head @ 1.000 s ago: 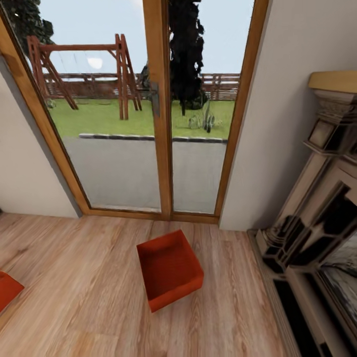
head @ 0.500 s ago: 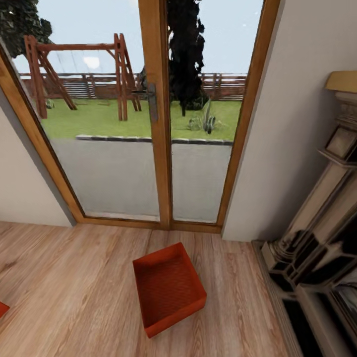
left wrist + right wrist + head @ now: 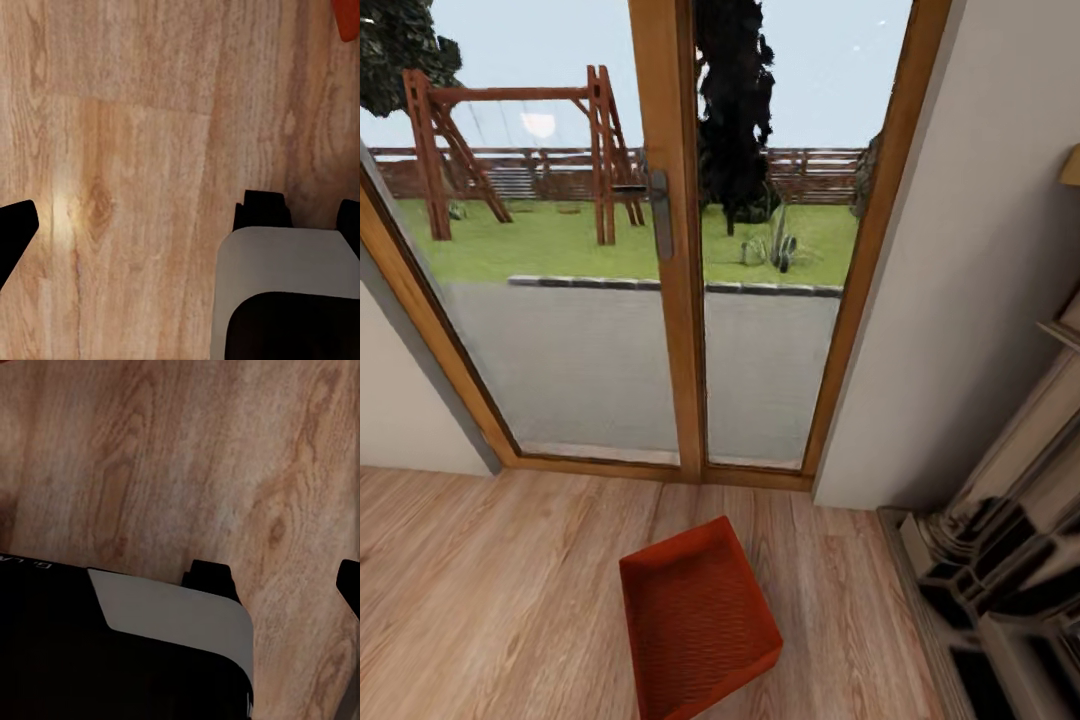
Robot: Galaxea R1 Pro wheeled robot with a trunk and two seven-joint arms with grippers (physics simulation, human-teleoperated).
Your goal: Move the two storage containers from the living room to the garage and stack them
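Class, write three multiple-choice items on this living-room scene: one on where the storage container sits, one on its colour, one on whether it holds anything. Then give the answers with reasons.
1. Where does the storage container rest?
A. on the wood-plank floor before the glass doors
B. on the grass outside
C. on the fireplace ledge

2. What colour is the container?
A. blue
B. orange-red
C. white

3. What is the container's state?
A. lidded
B. full of toys
C. open-topped and empty

Answers: 1 A, the head view shows it on the planks, near the door frame. 2 B, its walls and ribbed bottom are orange-red. 3 C, its bare ribbed bottom shows.
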